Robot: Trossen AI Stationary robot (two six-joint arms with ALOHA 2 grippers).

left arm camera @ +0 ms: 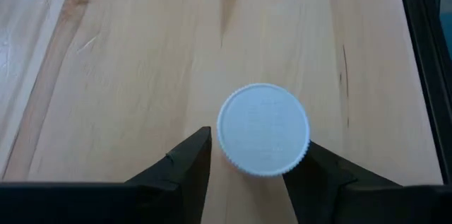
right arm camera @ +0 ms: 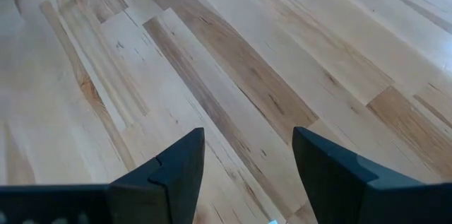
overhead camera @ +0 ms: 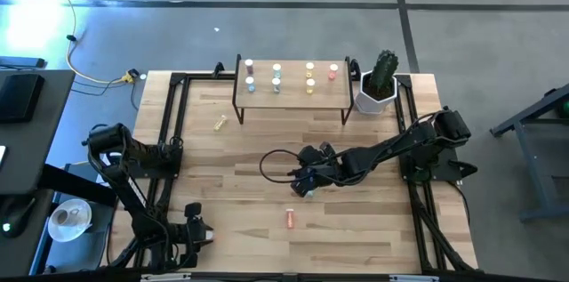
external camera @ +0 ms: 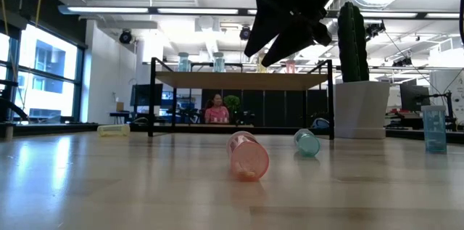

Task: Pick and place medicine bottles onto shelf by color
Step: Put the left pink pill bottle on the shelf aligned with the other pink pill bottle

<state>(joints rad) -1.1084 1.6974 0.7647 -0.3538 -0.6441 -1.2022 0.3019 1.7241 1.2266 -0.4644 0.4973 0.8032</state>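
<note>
bottles (overhead camera: 276, 76) stand on the shelf (overhead camera: 291, 100) in rows, and i see a pink bottle (overhead camera: 290, 218) lying on the table (overhead camera: 356, 229). my left gripper (left arm camera: 245, 164) has its fingers around a white-capped bottle (left arm camera: 263, 129); i cannot tell if they pinch it. my right gripper (right arm camera: 247, 164) hangs over mid-table, fingers spread, holding nothing.

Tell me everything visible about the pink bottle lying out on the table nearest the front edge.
The pink bottle is a small see-through plastic cylinder, tinted salmon pink, lying on its side on the wooden table and touching nothing else. In the low view one round end faces the camera. From above it sits near the front, roughly mid-width, well apart from the shelf at the back. The right claw hangs open behind it, not touching.
</note>
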